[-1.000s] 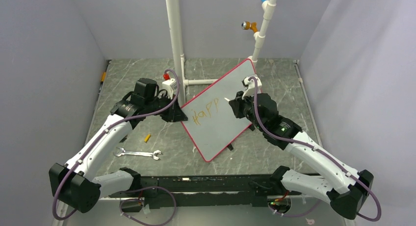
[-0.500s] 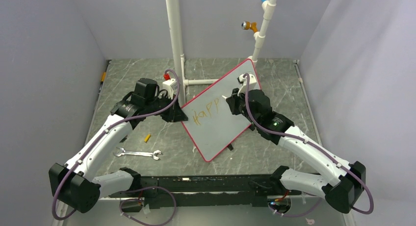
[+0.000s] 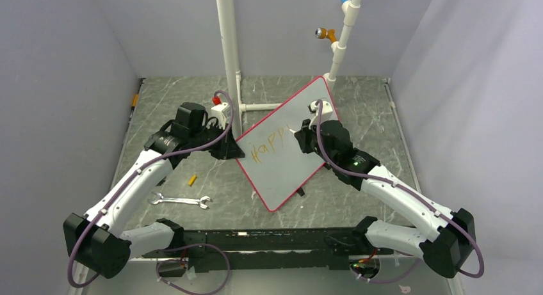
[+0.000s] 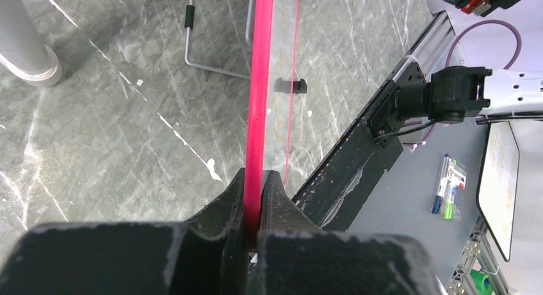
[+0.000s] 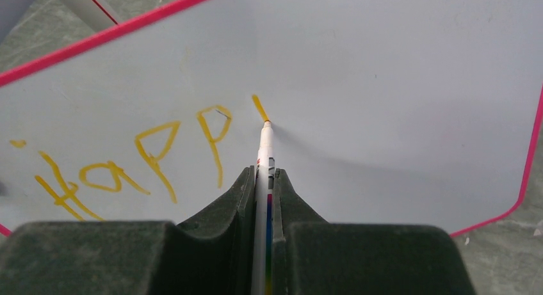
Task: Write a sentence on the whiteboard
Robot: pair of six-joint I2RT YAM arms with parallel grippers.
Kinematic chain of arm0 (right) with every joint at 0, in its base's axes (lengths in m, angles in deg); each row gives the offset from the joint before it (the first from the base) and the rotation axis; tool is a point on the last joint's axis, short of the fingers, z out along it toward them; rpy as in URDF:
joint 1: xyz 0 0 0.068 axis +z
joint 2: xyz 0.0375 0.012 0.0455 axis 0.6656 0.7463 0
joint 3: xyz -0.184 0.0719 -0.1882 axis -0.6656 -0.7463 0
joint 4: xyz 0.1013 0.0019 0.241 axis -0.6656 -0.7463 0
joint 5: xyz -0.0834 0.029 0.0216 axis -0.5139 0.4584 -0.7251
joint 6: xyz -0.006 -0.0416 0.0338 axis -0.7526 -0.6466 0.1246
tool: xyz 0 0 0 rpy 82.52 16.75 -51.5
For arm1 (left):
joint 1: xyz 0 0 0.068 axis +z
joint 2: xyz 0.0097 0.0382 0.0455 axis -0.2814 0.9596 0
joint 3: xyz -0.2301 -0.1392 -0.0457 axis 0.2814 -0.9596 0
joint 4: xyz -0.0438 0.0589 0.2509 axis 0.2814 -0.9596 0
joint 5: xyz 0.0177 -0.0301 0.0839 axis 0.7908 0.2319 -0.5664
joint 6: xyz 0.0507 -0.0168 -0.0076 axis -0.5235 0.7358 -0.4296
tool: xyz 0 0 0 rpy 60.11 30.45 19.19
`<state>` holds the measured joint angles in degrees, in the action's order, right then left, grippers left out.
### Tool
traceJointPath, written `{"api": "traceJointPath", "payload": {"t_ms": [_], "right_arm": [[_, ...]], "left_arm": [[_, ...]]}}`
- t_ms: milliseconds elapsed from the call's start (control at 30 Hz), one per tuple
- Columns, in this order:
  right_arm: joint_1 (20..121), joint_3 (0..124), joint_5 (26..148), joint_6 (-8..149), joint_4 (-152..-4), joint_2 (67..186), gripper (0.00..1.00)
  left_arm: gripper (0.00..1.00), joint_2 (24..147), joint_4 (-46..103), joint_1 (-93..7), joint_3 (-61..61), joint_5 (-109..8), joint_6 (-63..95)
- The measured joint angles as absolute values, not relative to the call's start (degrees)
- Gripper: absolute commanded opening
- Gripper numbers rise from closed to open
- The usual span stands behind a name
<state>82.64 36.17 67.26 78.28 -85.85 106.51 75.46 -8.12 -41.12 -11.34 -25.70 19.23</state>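
The whiteboard [image 3: 289,159] with a red-pink frame stands tilted at mid-table. My left gripper [image 3: 234,150] is shut on its left edge; in the left wrist view the red frame [image 4: 259,103] runs between my jaws. The sentence [image 3: 270,145] reads "Happ" in orange-yellow, with a short new stroke [image 5: 259,107] after it. My right gripper [image 3: 299,136] is shut on a white marker [image 5: 264,173], whose tip touches the board at the end of that stroke.
A white pipe stand [image 3: 229,52] rises behind the board. A wrench [image 3: 180,200] and a small yellow piece [image 3: 191,179] lie on the table at the left. A red and white object [image 3: 219,107] sits on my left wrist.
My right gripper has moved down and a little left over the board with the marker, and a short new stroke now follows "Happ". The left arm and board have not moved.
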Motion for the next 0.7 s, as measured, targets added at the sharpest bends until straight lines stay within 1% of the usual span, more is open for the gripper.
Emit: {"api": "traceJointPath", "payload": {"t_ms": [233,400,700], "right_arm": [[82.5,32.8,67.3,79.3,-86.2,104.5,0.0],[82.5,32.7,67.6,79.9,-88.2,103.5,0.0],[82.5,36.9,67.7,80.9,-91.0,100.3,0.0]], "left_arm": [[0.0,75.5,-8.1,-41.1,-11.3,-25.9,19.5],[0.0,75.5,-8.0,-41.2,-11.3,-25.6,19.5],[0.0,75.5,-7.7,-41.3,-11.3,-25.5,19.2]]}}
